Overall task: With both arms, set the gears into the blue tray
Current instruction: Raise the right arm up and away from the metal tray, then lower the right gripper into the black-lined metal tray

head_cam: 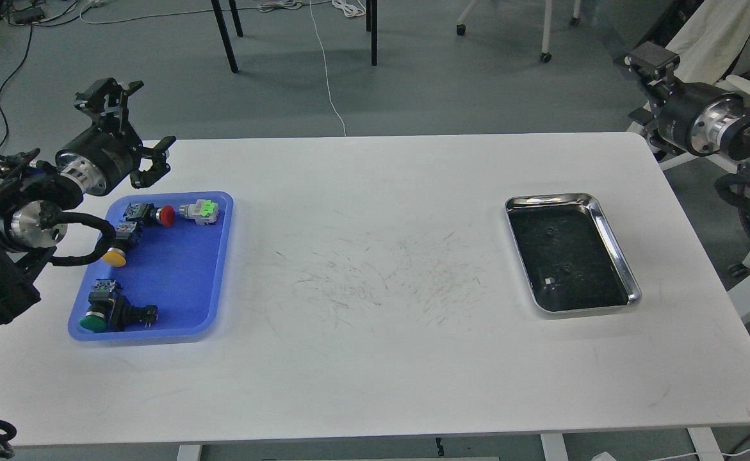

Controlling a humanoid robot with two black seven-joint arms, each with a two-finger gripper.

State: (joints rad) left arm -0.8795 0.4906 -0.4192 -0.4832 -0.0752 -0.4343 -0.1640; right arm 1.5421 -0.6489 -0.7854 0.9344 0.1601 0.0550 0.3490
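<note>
Nothing sat in the silver tray (618,253), right of frame; blue tray (221,256) held only switches (150,214). Left fingers (132,131) were spread, empty; right gripper (649,61): open, empty.

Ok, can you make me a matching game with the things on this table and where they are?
Things:
1. blue tray
2. silver tray
3. red button
4. green button

Places:
A. near corner of the blue tray
B. right side of the table
C. far end of the blue tray
D. left side of the table

Pairs: 1-D, 2-B, 3-C, 4-A
</note>
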